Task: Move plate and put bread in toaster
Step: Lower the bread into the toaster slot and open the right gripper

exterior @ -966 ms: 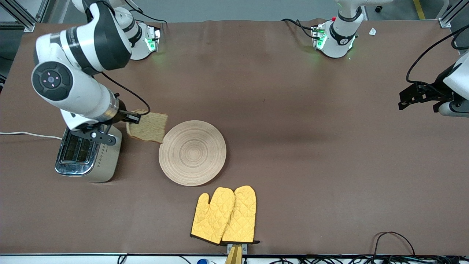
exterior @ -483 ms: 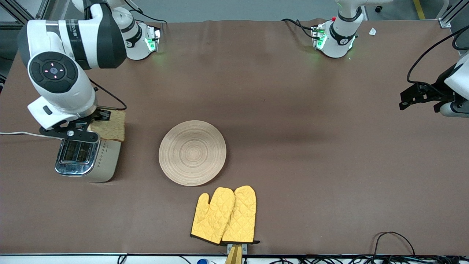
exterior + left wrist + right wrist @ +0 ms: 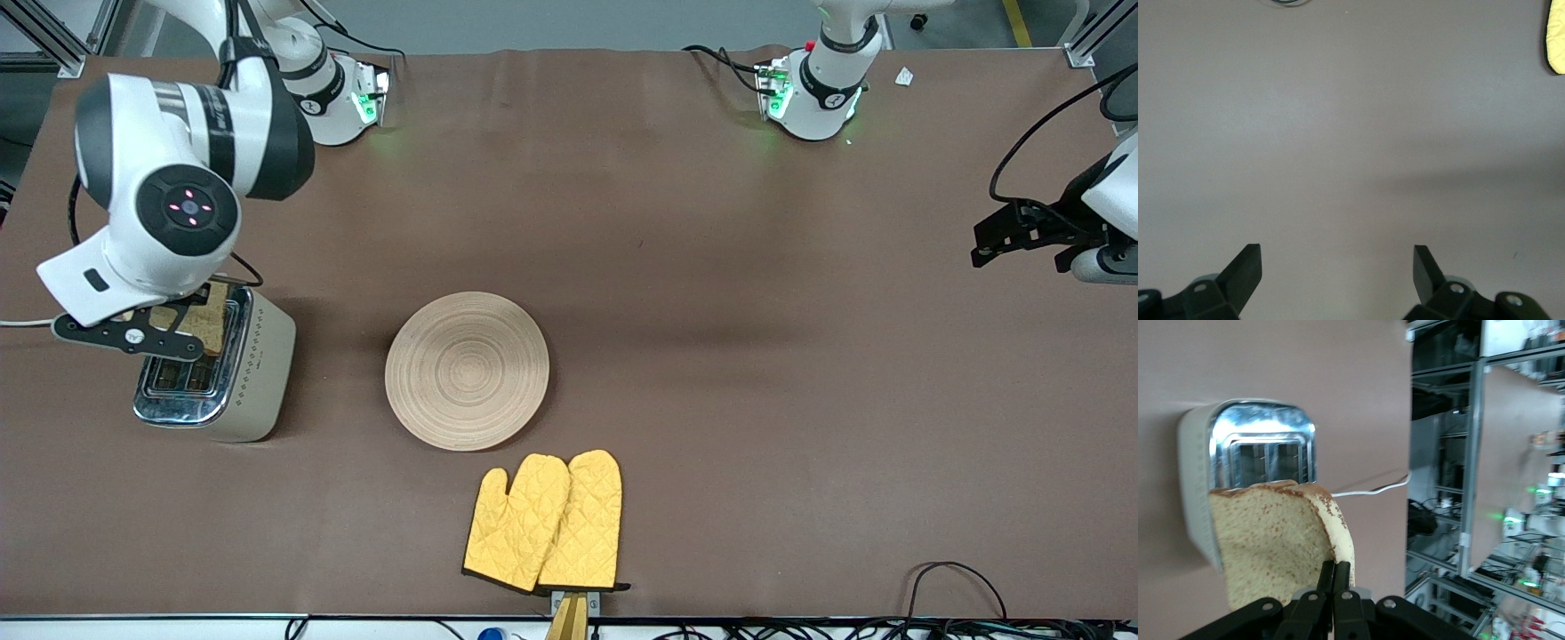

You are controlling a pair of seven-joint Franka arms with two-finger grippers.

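holding the bread [image 3: 1275, 543] clamped in my right tool [image 3: 1335, 587], i hover over the toaster [image 3: 233, 373]. my left tool [image 3: 1337, 267] waits apart above bare counter [image 3: 711, 356].

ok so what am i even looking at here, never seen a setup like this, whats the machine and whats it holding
These are two white robot arms bolted to a brown table. The wide picture comes from a high camera facing them; the other two come from cameras on each arm's wrist.

The right gripper hangs over the toaster, its jaws shut on a slice of bread. The bread is above the toaster's chrome top, not yet down in a slot.

The left gripper waits over bare table at the left arm's end, jaws open and holding nothing.

Also on the table: a round wooden plate beside the toaster, and a pair of yellow oven mitts nearer the front camera than the plate.
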